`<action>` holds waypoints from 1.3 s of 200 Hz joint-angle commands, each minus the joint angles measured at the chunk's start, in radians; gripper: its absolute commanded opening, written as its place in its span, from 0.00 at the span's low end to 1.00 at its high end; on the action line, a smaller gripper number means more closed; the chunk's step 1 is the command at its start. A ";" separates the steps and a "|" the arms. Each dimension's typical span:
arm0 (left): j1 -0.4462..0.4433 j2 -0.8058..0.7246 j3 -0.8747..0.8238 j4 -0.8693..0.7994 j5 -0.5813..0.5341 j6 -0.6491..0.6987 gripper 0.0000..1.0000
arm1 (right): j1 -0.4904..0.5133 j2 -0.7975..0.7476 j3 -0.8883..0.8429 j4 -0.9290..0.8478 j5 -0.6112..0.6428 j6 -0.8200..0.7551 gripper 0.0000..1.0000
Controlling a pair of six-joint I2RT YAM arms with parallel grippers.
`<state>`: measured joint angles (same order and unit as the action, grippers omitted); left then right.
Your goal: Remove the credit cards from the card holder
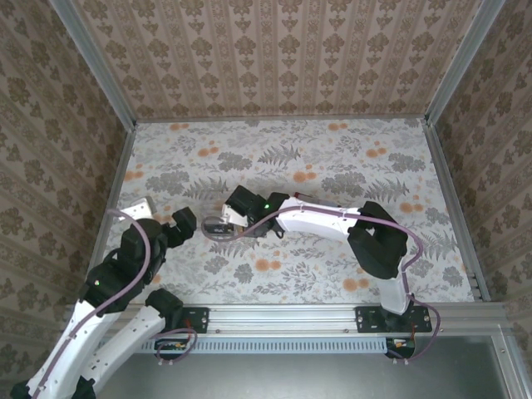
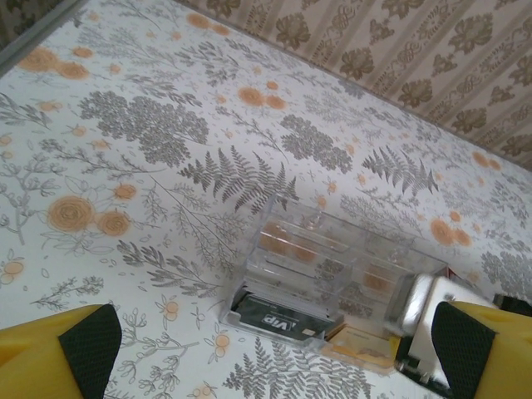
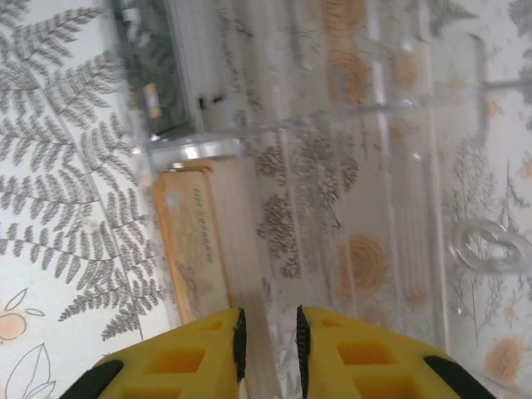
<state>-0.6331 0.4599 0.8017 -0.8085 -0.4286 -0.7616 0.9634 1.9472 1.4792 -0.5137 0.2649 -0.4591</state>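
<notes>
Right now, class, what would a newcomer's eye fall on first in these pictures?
The clear card holder on the floral table, a dark grey card at one end. Then the right gripper, yellow fingers nearly together above the holder, while the left gripper stands wide open facing it.

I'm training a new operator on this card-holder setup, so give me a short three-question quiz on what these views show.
1. True or false: the left gripper stands wide open and holds nothing.
2. The card holder is made of: A) red leather, B) clear plastic, C) grey metal.
3. What letters are printed on the dark card at the holder's near end?
Key: 1 true; 2 B; 3 VIP.
</notes>
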 commanded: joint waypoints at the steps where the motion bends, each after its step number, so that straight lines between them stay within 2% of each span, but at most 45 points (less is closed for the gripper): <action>1: 0.009 0.044 -0.012 0.064 0.080 0.040 1.00 | -0.043 -0.128 -0.065 0.083 0.026 0.130 0.26; 63: -0.002 0.303 0.014 0.249 0.283 0.060 0.98 | -0.252 -0.419 -0.390 0.229 -0.084 0.615 0.25; 85: -0.055 0.437 0.065 0.300 0.298 0.057 0.91 | -0.339 -0.495 -0.514 0.265 -0.105 0.761 0.31; 101: -0.108 0.558 0.126 0.327 0.303 0.074 0.89 | -0.410 -0.541 -0.598 0.294 -0.139 0.869 0.41; 133: -0.192 0.817 0.259 0.383 0.343 0.093 0.81 | -0.526 -0.578 -0.729 0.369 -0.251 1.006 0.40; 196: -0.252 1.272 0.556 0.417 0.490 0.104 0.65 | -0.647 -0.549 -0.847 0.440 -0.313 1.095 0.32; 260: -0.249 1.531 0.716 0.429 0.596 0.081 0.59 | -0.695 -0.441 -0.847 0.482 -0.363 1.104 0.29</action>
<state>-0.8829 1.9388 1.4578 -0.3813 0.1101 -0.6735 0.2798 1.4754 0.6373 -0.0555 -0.0654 0.6239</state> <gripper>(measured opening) 0.592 0.287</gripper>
